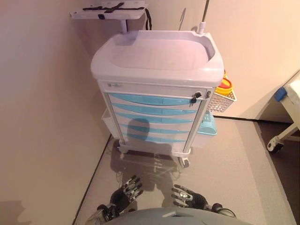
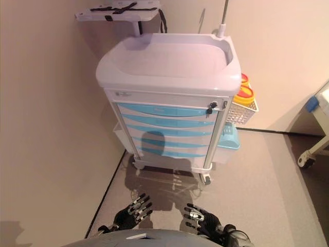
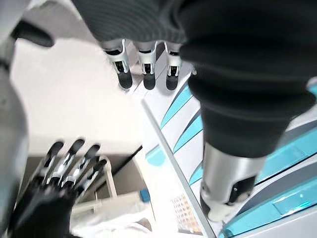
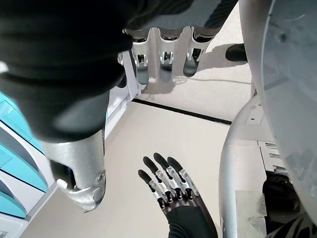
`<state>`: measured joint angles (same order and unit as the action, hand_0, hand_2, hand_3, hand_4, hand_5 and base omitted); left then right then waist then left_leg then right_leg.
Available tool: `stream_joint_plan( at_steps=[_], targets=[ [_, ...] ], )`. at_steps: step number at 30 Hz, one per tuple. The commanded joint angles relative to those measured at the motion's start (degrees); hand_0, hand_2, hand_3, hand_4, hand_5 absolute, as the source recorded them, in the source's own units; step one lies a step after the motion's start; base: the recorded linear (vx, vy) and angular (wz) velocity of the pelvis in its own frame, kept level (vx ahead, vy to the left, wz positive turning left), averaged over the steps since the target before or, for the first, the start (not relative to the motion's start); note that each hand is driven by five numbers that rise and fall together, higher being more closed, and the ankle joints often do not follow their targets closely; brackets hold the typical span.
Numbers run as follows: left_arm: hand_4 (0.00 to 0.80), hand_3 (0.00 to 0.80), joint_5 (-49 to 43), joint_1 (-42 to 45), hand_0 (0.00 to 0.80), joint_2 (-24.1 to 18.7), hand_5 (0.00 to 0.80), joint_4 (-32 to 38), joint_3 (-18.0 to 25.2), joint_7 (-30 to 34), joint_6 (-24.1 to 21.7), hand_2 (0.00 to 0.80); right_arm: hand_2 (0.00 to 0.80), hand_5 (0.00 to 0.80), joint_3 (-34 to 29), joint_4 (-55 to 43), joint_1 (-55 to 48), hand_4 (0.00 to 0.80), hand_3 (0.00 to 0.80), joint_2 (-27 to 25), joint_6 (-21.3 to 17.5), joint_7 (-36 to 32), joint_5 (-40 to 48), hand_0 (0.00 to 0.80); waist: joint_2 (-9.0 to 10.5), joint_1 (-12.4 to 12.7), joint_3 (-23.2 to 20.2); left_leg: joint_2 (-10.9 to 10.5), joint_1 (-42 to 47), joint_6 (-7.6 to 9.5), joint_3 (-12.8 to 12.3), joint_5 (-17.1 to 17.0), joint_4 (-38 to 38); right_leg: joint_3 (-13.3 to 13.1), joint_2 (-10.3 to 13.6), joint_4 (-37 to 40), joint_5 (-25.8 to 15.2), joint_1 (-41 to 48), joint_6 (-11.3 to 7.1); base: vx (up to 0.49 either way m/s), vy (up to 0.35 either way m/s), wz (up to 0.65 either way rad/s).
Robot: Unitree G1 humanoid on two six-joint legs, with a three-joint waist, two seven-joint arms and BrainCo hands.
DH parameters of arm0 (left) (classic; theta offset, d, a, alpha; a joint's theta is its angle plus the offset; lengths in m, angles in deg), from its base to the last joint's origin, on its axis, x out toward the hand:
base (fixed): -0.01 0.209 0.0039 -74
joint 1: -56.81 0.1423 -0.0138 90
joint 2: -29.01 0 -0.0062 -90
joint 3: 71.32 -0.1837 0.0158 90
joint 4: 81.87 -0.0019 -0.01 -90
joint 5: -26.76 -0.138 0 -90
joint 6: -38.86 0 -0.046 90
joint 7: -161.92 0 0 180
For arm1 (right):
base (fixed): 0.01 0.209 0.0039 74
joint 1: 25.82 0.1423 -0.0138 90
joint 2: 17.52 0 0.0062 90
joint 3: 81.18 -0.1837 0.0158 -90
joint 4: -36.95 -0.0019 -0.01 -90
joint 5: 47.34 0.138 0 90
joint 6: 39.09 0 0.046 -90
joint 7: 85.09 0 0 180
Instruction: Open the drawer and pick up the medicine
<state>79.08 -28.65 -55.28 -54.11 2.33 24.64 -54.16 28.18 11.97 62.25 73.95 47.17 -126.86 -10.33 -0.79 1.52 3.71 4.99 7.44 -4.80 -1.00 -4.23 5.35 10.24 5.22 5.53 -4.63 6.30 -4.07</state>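
A white medical cart [image 1: 157, 58] stands ahead against the wall, with several light-blue drawers [image 1: 152, 110] down its front, all closed. A small lock with a key [image 1: 195, 97] sits at the right end of the top drawer. No medicine shows in any view. My left hand [image 1: 125, 190] and right hand [image 1: 187, 196] hang low near the bottom edge, well short of the cart, fingers straight and holding nothing. The left hand's fingers [image 3: 143, 62] and the right hand's fingers [image 4: 166, 52] also show extended in their wrist views.
A white wire basket [image 1: 221, 101] with orange-and-yellow containers hangs on the cart's right side, above a light-blue bin [image 1: 206, 126]. A tablet stand [image 1: 110, 10] rises behind the cart. A wall runs along the left. A wheeled bed frame [image 1: 286, 126] stands at the right.
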Motion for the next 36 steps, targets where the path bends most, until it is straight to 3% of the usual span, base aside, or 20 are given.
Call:
stream_joint_plan(
  at_steps=[1,12,17,26,36],
  targets=[
    [0.0,0.0,3.96,-4.93,0.0,1.64,0.0,-2.67,2.08,2.62,2.25,0.0,0.0,0.0,-0.47,1.24,4.02,0.0,0.0,1.85,-0.56,-0.28,1.57,0.0,1.55,1.0,3.55,-4.41,-1.1,1.84,0.35,3.42,-0.95,-0.77,-0.63,-4.08,3.37,-0.52,-2.15,0.049,0.02,-0.02],
    [0.0,0.0,8.32,-2.96,0.0,1.98,0.0,-0.83,4.89,4.03,4.89,0.0,0.0,0.0,-1.13,-1.65,0.65,0.0,0.0,1.48,0.14,-0.3,3.0,0.0,2.17,0.8,7.78,-5.08,-3.1,2.84,1.72,7.11,-9.88,-2.54,0.47,-12.78,7.11,-2.67,-1.33,0.091,0.03,-0.01],
    [0.0,0.0,14.96,-3.76,0.0,1.96,0.0,3.07,5.27,5.08,6.3,0.0,0.0,0.0,-0.96,-5.27,-0.89,0.0,0.0,0.69,0.31,1.2,4.62,0.0,1.63,0.05,10.87,-5.92,-6.81,3.7,1.61,8.76,-14.3,-2.85,0.91,-18.55,9.34,-6.95,-0.94,-0.013,0.047,0.05],
    [0.0,0.0,32.29,-11.47,0.0,2.32,0.0,8.16,7.64,2.79,12.47,0.0,0.0,0.0,0.25,-9.88,1.95,0.0,0.0,0.04,0.07,4.99,10.09,0.0,2.34,-1.53,17.78,-5.52,-16.44,4.24,1.53,9.02,-20.62,-5.16,0.46,-24.44,9.33,-17.57,-0.85,-0.121,-0.002,0.08],
    [0.0,0.0,40.43,-22.52,0.0,1.04,0.0,7.51,10.74,-2.26,12.28,0.0,0.0,0.0,2.11,-11.25,3.97,0.0,0.0,-0.86,0.4,4.26,10.88,0.0,4.66,-4.18,21.06,-4.51,-23.64,4.34,0.6,9.41,-26.69,-8.09,-1.18,-26.45,7.81,-23.9,-1.33,-0.032,-0.01,-0.07]
  ],
)
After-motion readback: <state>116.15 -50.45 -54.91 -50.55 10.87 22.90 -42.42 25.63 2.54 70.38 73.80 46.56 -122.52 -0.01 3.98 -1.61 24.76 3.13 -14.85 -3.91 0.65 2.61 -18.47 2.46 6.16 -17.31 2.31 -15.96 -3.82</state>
